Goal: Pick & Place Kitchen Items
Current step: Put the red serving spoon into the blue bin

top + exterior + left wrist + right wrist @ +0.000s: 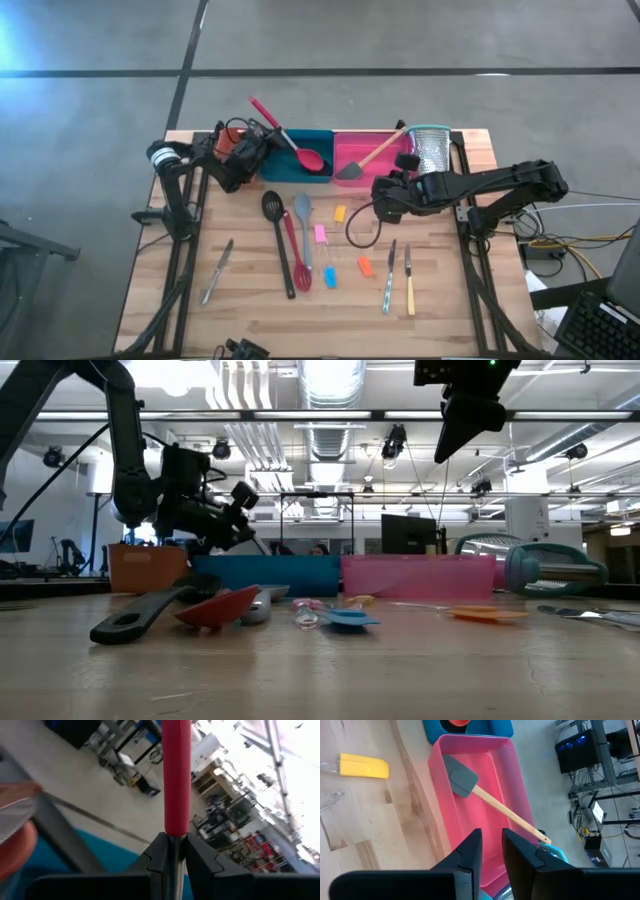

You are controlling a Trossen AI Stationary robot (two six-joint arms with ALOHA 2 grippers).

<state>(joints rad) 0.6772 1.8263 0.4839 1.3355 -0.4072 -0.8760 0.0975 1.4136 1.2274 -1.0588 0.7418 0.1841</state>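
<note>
A red spoon [290,140] slants over the teal tray [320,140], bowl end [312,160] low inside it, handle end up toward the far left. My left gripper [258,138] is shut on it above the tray's left end. My right gripper [383,197] hovers by the near edge of the pink tray [352,150], fingers a little apart [491,852] and holding nothing. A grey spatula with a wooden handle [470,787] lies in the pink tray, its handle leaning on the far rim. Other utensils lie flat on the table. My left gripper pinches the red spoon between its two fingers on the grey stem just below the red handle [173,851]. The fingers [202,855] lie across the stem, and the handle [177,780] runs on past them. Whether the bowl rests on the tray floor cannot be told.
On the table lie a black slotted spoon [278,240], a grey spoon [303,222], a red spatula [297,262], small yellow [341,213], pink [320,235], blue [330,277] and orange [365,266] tools, and knives [390,275] [217,270]. A grater [432,150] lies right of the pink tray. An orange tray [148,568] sits under my left arm.
</note>
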